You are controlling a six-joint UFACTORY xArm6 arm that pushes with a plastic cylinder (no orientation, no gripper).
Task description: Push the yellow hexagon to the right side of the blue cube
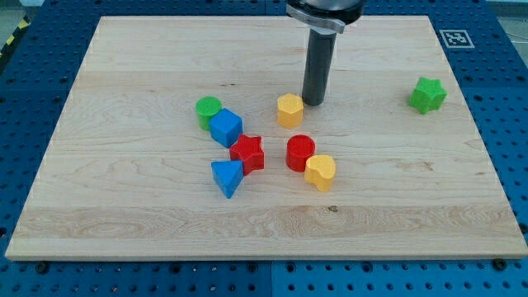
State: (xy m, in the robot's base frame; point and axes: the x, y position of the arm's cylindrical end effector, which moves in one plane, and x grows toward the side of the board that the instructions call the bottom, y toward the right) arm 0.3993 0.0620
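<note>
The yellow hexagon [289,110] stands near the board's middle. The blue cube [225,128] lies to its left, a short gap between them, touching a green cylinder [208,108] at its upper left. My tip [313,101] rests on the board just right of the yellow hexagon and slightly above it, close to or touching its right side. The dark rod rises from there to the view's top.
A red star [247,153] sits below the blue cube, a blue triangle [227,177] below that. A red cylinder [300,153] and a yellow heart [321,172] lie below the hexagon. A green star [427,95] is at the right. The wooden board [124,214] lies on a blue perforated table.
</note>
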